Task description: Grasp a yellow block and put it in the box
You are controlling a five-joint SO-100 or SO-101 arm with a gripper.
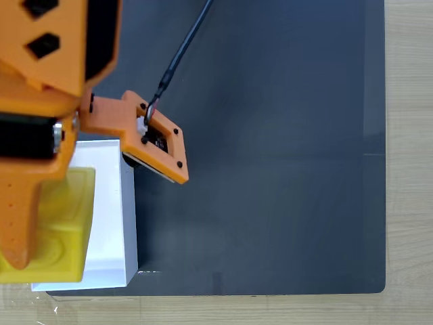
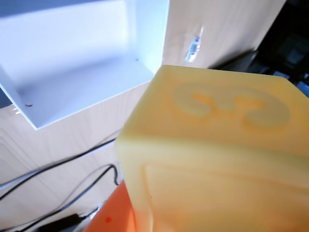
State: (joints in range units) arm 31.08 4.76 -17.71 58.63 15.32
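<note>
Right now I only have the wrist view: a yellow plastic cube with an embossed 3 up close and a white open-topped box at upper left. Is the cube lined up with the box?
Observer: In the fixed view the yellow plastic cube overlaps the left part of the white open-topped box. The box's right part shows bare.
Operator: Is it gripped? I can't see the fingers.
Observer: It looks so. An orange finger lies across the cube's left side.
Operator: What's to the right of the box?
Observer: A dark grey mat. The box stands at its lower-left corner.
</note>
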